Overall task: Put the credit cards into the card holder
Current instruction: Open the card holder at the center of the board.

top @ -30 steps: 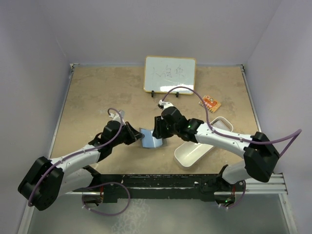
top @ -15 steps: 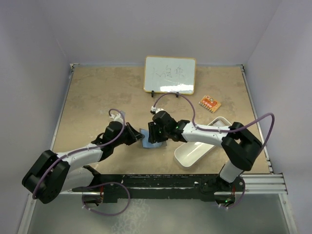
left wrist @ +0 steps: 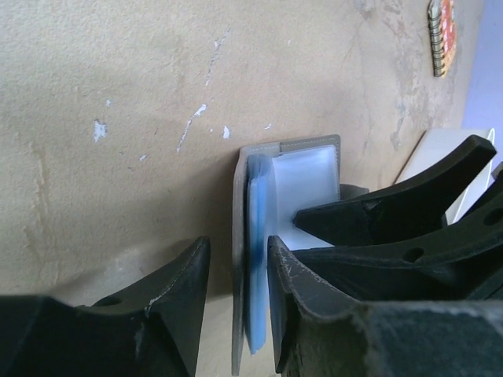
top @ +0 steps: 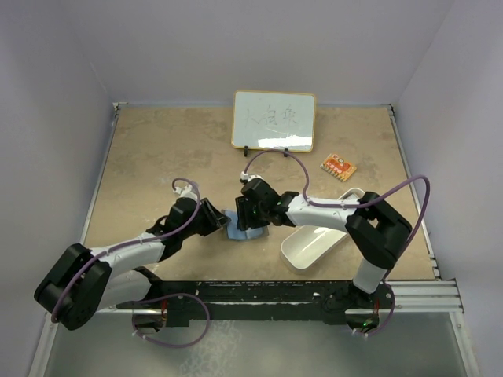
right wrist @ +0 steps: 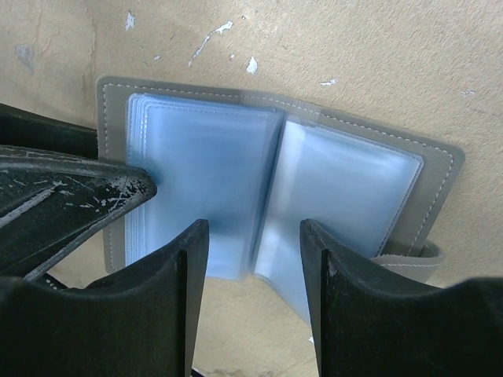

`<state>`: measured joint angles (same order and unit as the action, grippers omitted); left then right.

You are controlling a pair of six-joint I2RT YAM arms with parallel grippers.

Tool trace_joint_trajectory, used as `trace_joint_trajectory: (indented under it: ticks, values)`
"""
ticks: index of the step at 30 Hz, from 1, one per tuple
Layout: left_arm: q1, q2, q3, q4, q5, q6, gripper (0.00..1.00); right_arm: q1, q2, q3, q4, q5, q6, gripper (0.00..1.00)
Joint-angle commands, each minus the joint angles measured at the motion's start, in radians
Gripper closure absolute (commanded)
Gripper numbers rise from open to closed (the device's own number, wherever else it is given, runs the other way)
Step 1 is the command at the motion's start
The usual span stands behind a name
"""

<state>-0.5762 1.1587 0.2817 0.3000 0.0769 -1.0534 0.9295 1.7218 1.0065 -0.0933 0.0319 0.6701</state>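
Observation:
The grey card holder [right wrist: 434, 161] lies open on the table, its clear sleeves showing; the left stack [right wrist: 196, 157] looks light blue, and one leaf at the spine is blurred. My right gripper [right wrist: 255, 228] hovers open over the spine, holding nothing. In the left wrist view the holder's left cover [left wrist: 238, 314] and a light blue edge [left wrist: 258, 298] stand between my left gripper's [left wrist: 237, 247] jaws, open, with a gap on the cover side. From above, both grippers, left [top: 222, 222] and right [top: 246, 220], meet at the holder [top: 238, 233]. An orange-gold spiral notebook [top: 339, 166] lies far right.
A white oblong tray [top: 318, 239] sits right of the holder, under the right forearm. A small whiteboard [top: 273, 120] stands on its stand at the back centre. In the left wrist view the tray's corner [left wrist: 440, 153] and the orange spiral notebook show beyond the right gripper's fingers.
My left gripper's jaws have parted from shut. The right gripper slid left over the holder and widened a little. The holder now lies lower and flatter.

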Motion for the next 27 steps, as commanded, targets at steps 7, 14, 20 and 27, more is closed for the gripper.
trace_joint_trajectory:
  ticks: [7, 14, 20, 27]
  values:
    - [0.004, 0.017, 0.033, -0.020, -0.024, 0.042, 0.67, 0.005, 0.030, 0.063, -0.024, -0.004, -0.011, 0.46]
    - [0.004, 0.017, 0.035, -0.018, -0.023, 0.043, 0.67, 0.015, 0.062, 0.073, -0.034, -0.007, -0.011, 0.46]
    - [0.004, 0.013, 0.032, -0.001, -0.022, 0.041, 0.65, 0.029, 0.070, 0.075, -0.031, -0.001, -0.004, 0.45]
    - [0.004, 0.060, 0.037, 0.017, -0.025, 0.055, 0.65, 0.032, 0.067, 0.061, 0.002, -0.031, -0.001, 0.44]
